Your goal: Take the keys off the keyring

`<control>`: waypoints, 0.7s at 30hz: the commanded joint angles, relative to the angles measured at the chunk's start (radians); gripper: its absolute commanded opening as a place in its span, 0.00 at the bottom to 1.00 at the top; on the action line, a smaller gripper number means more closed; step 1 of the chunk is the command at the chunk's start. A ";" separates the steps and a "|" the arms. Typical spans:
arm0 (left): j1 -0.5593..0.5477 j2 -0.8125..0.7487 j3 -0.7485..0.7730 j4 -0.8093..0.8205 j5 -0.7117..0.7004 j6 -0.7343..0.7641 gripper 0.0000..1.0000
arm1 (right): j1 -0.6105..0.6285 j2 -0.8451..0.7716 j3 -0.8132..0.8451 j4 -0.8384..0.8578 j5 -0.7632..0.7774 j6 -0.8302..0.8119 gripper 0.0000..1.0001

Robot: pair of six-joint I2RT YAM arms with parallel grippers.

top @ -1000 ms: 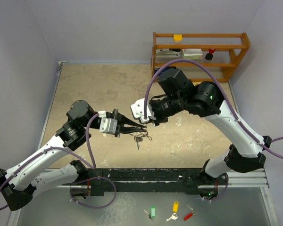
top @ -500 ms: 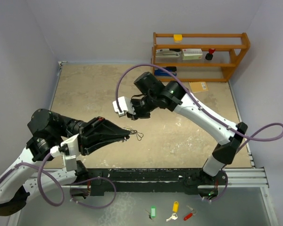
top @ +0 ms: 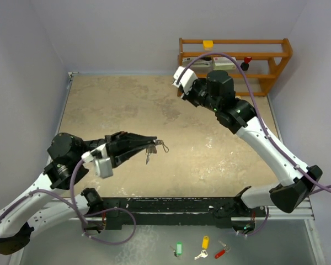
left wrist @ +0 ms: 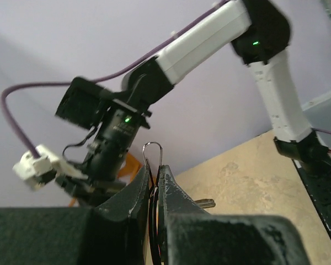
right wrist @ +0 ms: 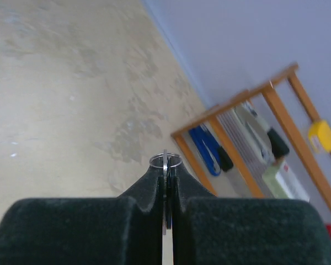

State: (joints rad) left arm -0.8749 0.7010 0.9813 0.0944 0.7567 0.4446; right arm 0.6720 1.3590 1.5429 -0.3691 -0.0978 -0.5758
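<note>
My left gripper (top: 153, 144) is shut on the keyring (top: 163, 146) and holds it above the table. In the left wrist view the thin wire loop (left wrist: 153, 152) pokes out past my shut fingertips. A small key (top: 148, 155) hangs under them, and its tip (left wrist: 204, 203) shows to the right. My right gripper (top: 188, 93) is raised near the shelf, far from the left one. Its jaws (right wrist: 166, 172) are shut on a thin silver key (right wrist: 165, 221) seen edge-on, with a small silver ring (right wrist: 165, 162) at the tips.
A wooden shelf (top: 234, 61) with small items stands at the back right, close to my right gripper. Green (top: 179, 249), yellow (top: 204, 243) and red (top: 220, 253) tagged keys lie in front of the black rail (top: 171, 205). Walls close in the sandy table (top: 121, 105).
My right gripper has pulled back to the right, away from the left gripper, toward the shelf. My left gripper has shifted slightly up, still holding the ring.
</note>
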 commanded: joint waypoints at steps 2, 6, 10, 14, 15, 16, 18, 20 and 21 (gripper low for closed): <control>0.001 0.037 -0.067 0.203 -0.480 -0.187 0.00 | -0.077 0.005 -0.153 0.185 0.139 0.246 0.00; 0.001 0.099 -0.060 0.255 -0.718 -0.269 0.00 | -0.105 -0.008 -0.315 0.266 0.146 0.397 0.00; 0.001 0.147 -0.042 0.279 -0.899 -0.329 0.00 | -0.132 0.024 -0.406 0.297 0.139 0.527 0.00; 0.002 0.185 -0.053 0.316 -1.019 -0.390 0.00 | -0.133 0.080 -0.452 0.314 0.169 0.580 0.00; 0.001 0.191 -0.056 0.319 -1.029 -0.398 0.00 | -0.135 0.097 -0.456 0.313 0.178 0.585 0.00; 0.001 0.200 -0.058 0.323 -1.036 -0.405 0.00 | -0.135 0.115 -0.459 0.315 0.179 0.588 0.00; 0.001 0.210 -0.060 0.323 -1.052 -0.419 0.00 | -0.137 0.146 -0.458 0.312 0.167 0.593 0.00; 0.001 0.212 -0.064 0.327 -1.080 -0.425 0.00 | -0.137 0.172 -0.463 0.319 0.154 0.603 0.00; 0.001 0.213 -0.069 0.328 -1.107 -0.427 0.00 | -0.137 0.181 -0.465 0.323 0.156 0.606 0.02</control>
State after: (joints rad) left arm -0.8749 0.9169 0.9112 0.3370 -0.2379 0.0681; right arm 0.5400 1.5227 1.0851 -0.1089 0.0540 -0.0227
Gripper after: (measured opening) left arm 0.030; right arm 0.027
